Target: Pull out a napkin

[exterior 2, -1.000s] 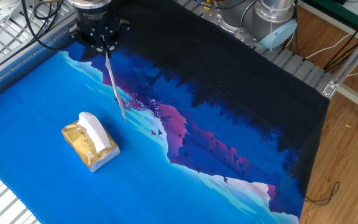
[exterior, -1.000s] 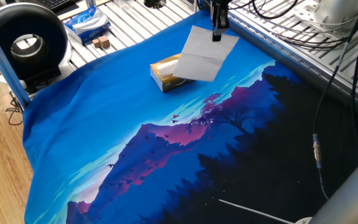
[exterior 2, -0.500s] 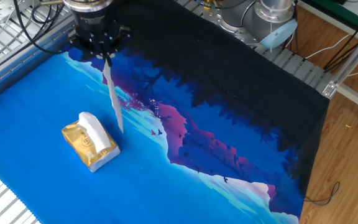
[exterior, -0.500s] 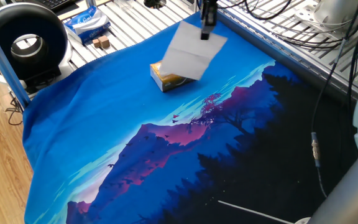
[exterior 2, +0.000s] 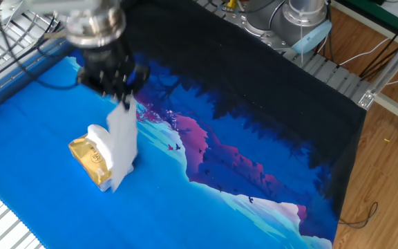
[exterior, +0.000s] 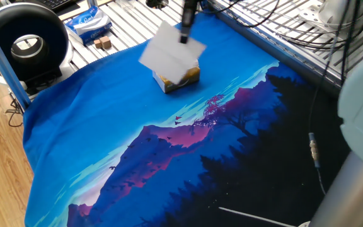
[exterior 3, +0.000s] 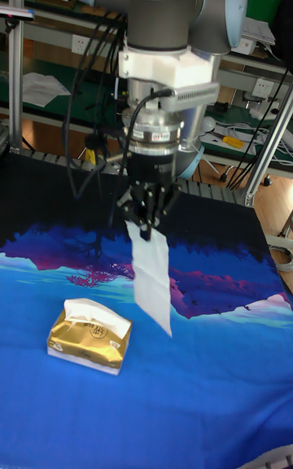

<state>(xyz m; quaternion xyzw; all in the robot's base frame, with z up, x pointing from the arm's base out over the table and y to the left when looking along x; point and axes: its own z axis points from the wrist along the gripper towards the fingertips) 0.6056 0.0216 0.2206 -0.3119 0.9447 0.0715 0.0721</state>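
A white napkin (exterior: 170, 58) (exterior 2: 121, 142) (exterior 3: 152, 278) hangs free in the air, pinched at its top edge by my gripper (exterior: 184, 39) (exterior 2: 124, 102) (exterior 3: 145, 230), which is shut on it. Lower down the golden-yellow tissue pack (exterior: 183, 79) (exterior 2: 88, 160) (exterior 3: 88, 341) lies on the blue cloth, with another white sheet poking from its slot (exterior 3: 91, 313). In the one fixed view the hanging napkin covers most of the pack. The napkin's lower edge is above the cloth, clear of the pack in the tall view.
A blue-and-white plastic packet (exterior: 88, 23) and small brown blocks (exterior: 103, 43) lie on the metal slats at the back. A black round device (exterior: 27, 44) stands at the left. Cables (exterior: 276, 19) trail at the back right. The printed cloth (exterior: 169, 151) covers the table.
My gripper has carried the napkin sideways across the cloth. The napkin swings and blurs as it moves. The pack has stayed put.
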